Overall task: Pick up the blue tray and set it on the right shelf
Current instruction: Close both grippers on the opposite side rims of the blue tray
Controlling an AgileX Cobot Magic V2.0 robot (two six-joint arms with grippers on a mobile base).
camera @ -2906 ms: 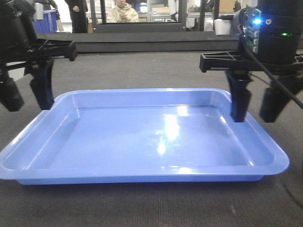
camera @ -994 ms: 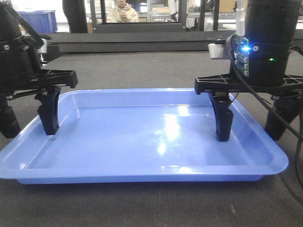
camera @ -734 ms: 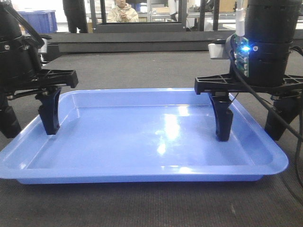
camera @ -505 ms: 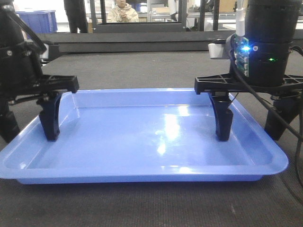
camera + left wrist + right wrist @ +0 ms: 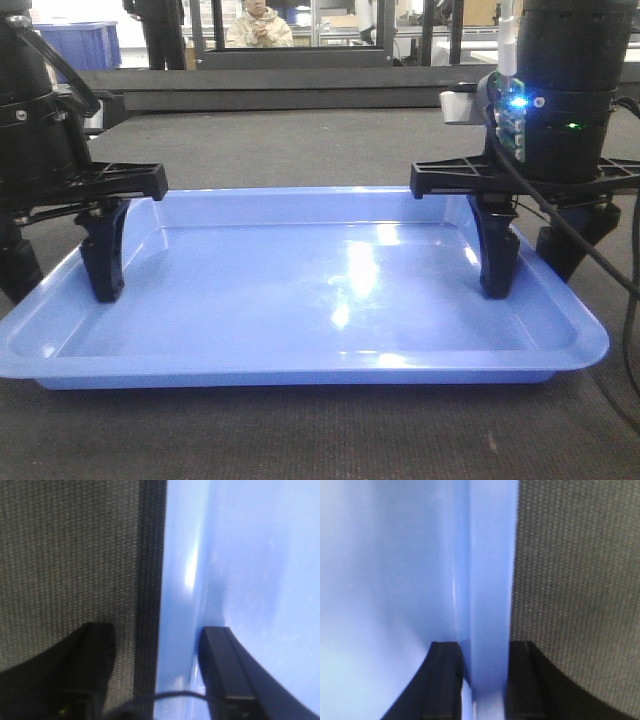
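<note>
Right now the blue tray [image 5: 330, 290] lies flat on the dark table [image 5: 300, 150], its long axis running side to side between our two arms, so each short rim faces one gripper. Our right gripper [image 5: 527, 280] straddles the right rim with fingers drawn narrow, one against the inner wall and one against the outer lip; the wrist view suggests it is pinching the plastic. Our left gripper [image 5: 60, 288] straddles the left rim too, but its fingers stand wide: the inner one sits by the wall, the outer one apart from the rim over the table. We judge the left side must close before any lift. The right shelf is not in view.
</note>
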